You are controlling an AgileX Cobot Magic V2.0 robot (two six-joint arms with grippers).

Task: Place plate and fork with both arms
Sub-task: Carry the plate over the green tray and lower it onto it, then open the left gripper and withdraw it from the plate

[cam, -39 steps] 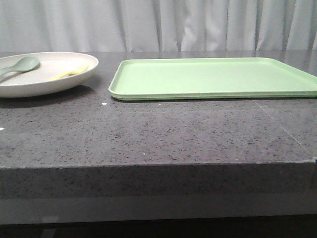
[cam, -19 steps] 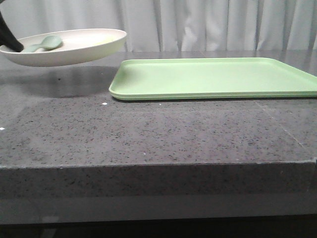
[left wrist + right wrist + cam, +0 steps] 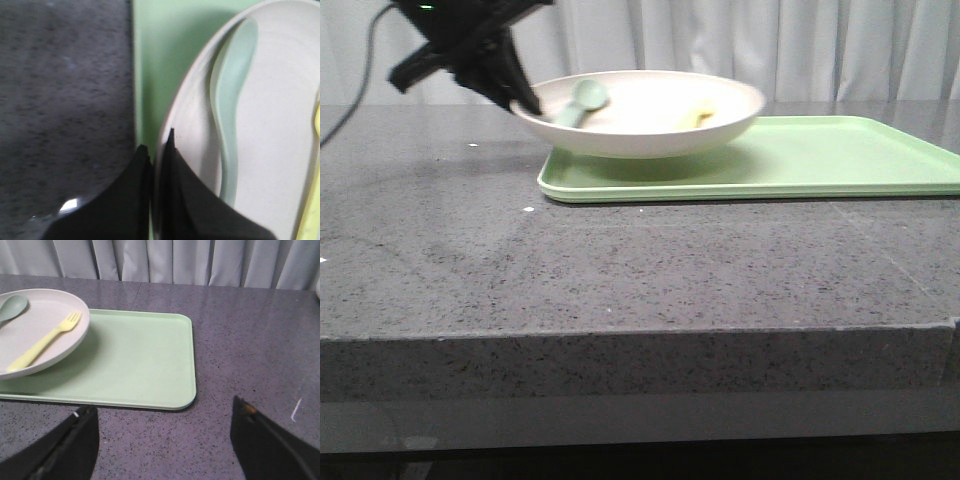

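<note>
The cream-white plate (image 3: pixel 650 118) hangs just above the left end of the light-green tray (image 3: pixel 820 160), tilted a little. My left gripper (image 3: pixel 525 103) is shut on the plate's left rim (image 3: pixel 172 125). Inside the plate lie the pale yellow fork (image 3: pixel 45 342) and a grey-green spoon (image 3: pixel 582 102). In the right wrist view the plate (image 3: pixel 37 330) overlaps the tray's (image 3: pixel 135 360) far-left part. My right gripper (image 3: pixel 165 412) stands open over bare table beside the tray, holding nothing; it is out of the front view.
The dark speckled stone table (image 3: pixel 620 270) runs to a front edge (image 3: pixel 620 335). A grey curtain (image 3: pixel 770 45) hangs behind. A black cable (image 3: pixel 360 70) trails from the left arm.
The plate was lifted from the table's far left and carried right; it now hovers over the tray's left end. The left arm has come into the front view.
</note>
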